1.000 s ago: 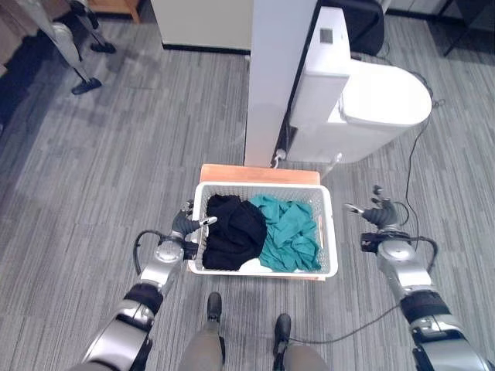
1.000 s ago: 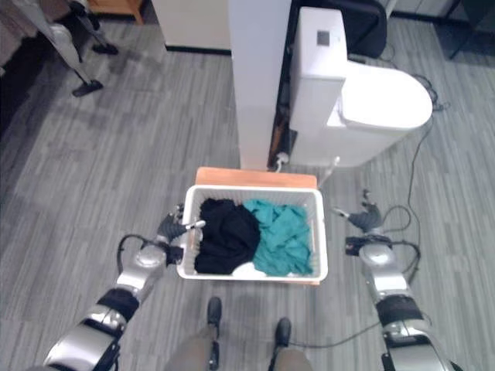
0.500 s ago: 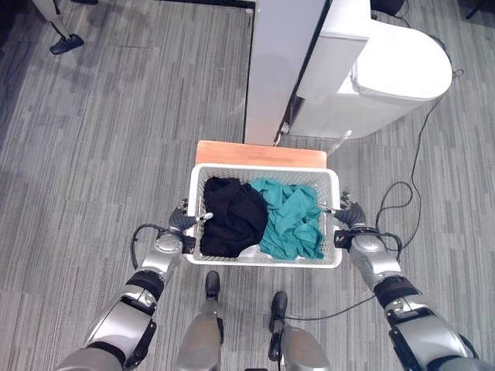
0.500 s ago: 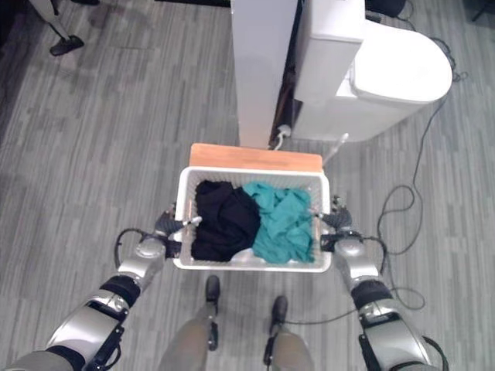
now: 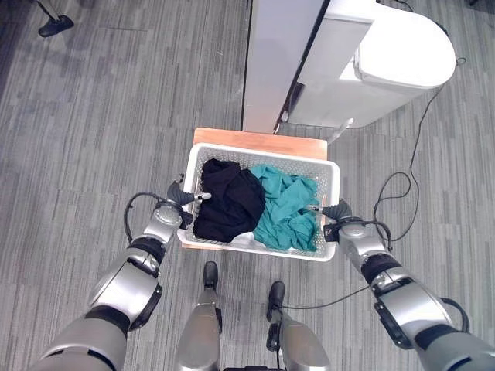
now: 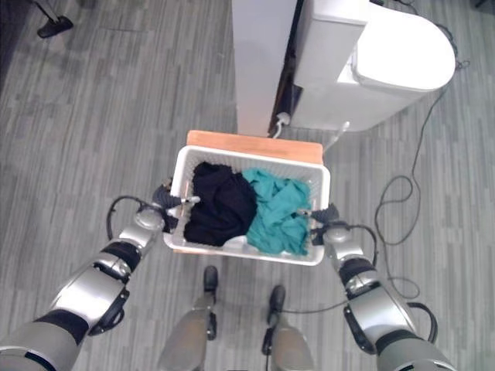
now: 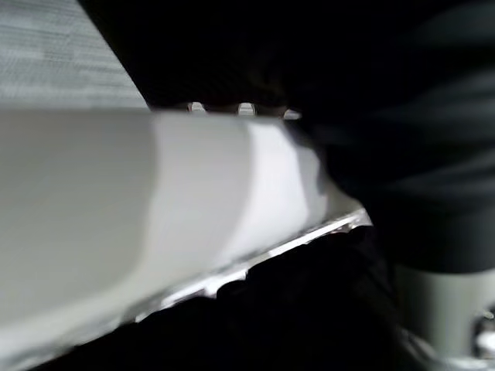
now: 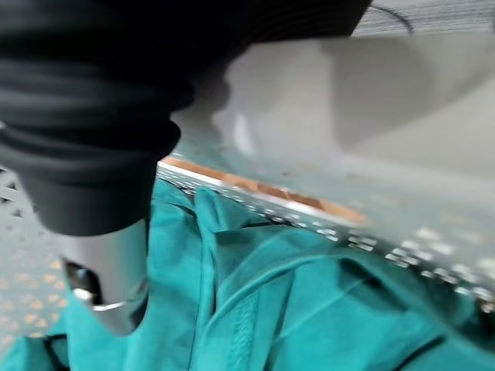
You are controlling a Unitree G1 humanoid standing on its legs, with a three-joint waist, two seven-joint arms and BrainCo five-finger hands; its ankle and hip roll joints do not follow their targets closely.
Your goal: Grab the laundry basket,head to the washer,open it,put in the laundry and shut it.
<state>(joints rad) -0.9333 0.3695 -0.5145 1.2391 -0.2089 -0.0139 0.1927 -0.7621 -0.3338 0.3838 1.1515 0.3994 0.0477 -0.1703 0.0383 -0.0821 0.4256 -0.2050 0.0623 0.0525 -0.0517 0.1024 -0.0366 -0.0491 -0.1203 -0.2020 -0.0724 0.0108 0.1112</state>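
Basket [image 5: 331, 175]: white, perforated walls, resting on a low wooden stand [image 5: 259, 143] on grey carpet [image 5: 93, 116]. It sits between the two hands, each at one short end.

Contents: black garment [image 5: 229, 199] on the left hand's side; teal garment [image 5: 285, 209] on the right hand's side, touching the black one along the middle. A bit of white cloth [image 5: 244, 239] shows at the near wall, beneath both.

Left hand [image 5: 179, 202]: at the basket's left rim, a finger or thumb laid over the rim with its tip toward the black garment. In the left wrist view the white rim [image 7: 155, 193] runs right past the dark cover, black cloth beyond it. Whether the fingers are curled round the rim cannot be told; most are hidden by the wall.

Right hand [image 5: 335, 215]: at the basket's right rim, one digit reaching over it toward the teal garment. In the right wrist view a silver digit [image 8: 108, 270] hangs inside the basket against teal cloth, the rim [image 8: 325, 147] just beside it. Whether it grips the rim cannot be told.

Toilet [image 5: 387, 69]: white, rounded top, standing beyond the stand, well past the fingertips, beside a tall white panel [image 5: 274, 62].
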